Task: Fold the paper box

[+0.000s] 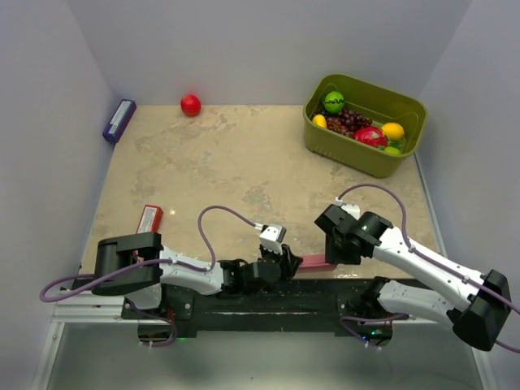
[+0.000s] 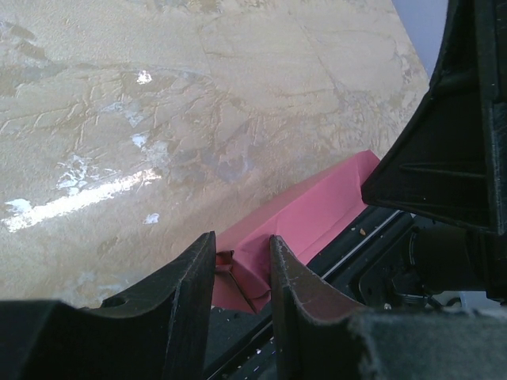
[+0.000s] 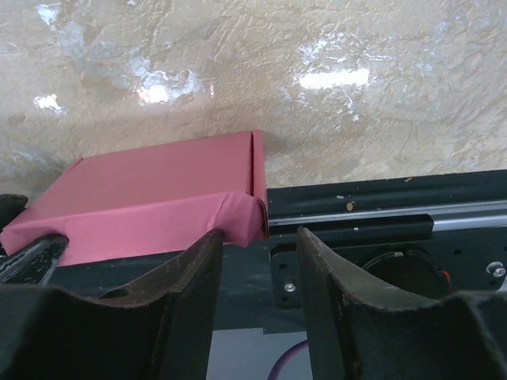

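The pink paper box [image 1: 314, 262] is held partly folded just above the table's near edge, short of the black base rail. In the left wrist view the box [image 2: 317, 206] runs away to the upper right, and my left gripper [image 2: 242, 241] is shut on its creased left end flap. In the top view the left gripper [image 1: 286, 258] sits at the box's left end. My right gripper [image 1: 331, 248] is at the box's right end. In the right wrist view it [image 3: 257, 233] is open; the box's bent right corner [image 3: 242, 218] rests by the left finger.
A green basket [image 1: 370, 89] of fruit stands at the back right. A red ball [image 1: 190, 104] and a purple box [image 1: 119, 120] lie at the back left. A red flat packet [image 1: 149, 218] lies at the near left. The black base rail [image 1: 268, 296] runs along the near edge.
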Controlling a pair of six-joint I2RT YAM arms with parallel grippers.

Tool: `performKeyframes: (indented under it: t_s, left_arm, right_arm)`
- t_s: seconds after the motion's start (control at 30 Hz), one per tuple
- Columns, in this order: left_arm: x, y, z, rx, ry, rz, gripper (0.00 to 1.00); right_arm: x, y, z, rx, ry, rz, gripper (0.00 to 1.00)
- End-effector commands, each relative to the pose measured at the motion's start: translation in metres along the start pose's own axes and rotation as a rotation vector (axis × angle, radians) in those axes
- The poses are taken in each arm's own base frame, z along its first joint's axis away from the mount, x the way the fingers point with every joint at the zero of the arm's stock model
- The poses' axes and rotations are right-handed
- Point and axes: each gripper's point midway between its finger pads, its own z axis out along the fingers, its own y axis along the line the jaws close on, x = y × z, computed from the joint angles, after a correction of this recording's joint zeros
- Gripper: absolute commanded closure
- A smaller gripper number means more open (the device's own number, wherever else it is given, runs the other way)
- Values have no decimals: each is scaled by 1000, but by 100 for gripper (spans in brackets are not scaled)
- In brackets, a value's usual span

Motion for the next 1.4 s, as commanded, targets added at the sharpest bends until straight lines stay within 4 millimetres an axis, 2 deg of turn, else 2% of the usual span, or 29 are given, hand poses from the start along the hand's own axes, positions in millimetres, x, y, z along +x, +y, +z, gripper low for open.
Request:
performKeyframes:
  t_s: [0.0,0.2,0.3,0.37,0.4,0.43,0.5,0.57,0.67,0.73,0.83,0.97,1.1,1.37]
  left_arm:
    - [101,170,-69,-395,477,481,89]
    - [101,168,-68,-376,477,482,89]
    - [102,169,-69,-380,479,480,89]
    - [102,170,-69,-389,480,477,89]
    - [102,171,-69,-394,482,479,89]
    - [102,173,-70,-406,484,479,89]
    - [102,172,-69,-409,481,475,89]
    - [102,174,-70,-425,480,478,89]
    - [101,176,-70,-438,475,476,89]
    - [99,177,-70,-450,471,479,89]
    - [98,178,-71,-459,468,477,90]
    - [98,178,-71,-461,466,475,90]
    - [98,179,-71,-472,468,475,90]
    - [99,178,-70,-474,473,475,90]
  right_arm:
    - [5,0,6,28,45,-58,53]
    - [11,5,16,19,72,-67,54]
    - [8,9,14,5,66,-64,53]
    - [-4,19,2,-45,26,-50,47]
    - [-9,22,-3,-58,9,-47,38]
    - [-19,26,-12,-78,-21,-37,35]
    - [-29,22,-20,-62,-55,-33,28]
    - [-40,28,-28,-91,-87,-32,25]
    - [-52,32,-28,-134,-101,-14,24]
    - [-55,29,-21,-157,-97,21,25]
    - [-47,26,-16,-204,-66,38,27]
    - [-39,18,-15,-227,-61,70,37]
    - [-26,8,-6,-202,-30,100,44]
    - [-26,-10,-8,-118,-47,109,55]
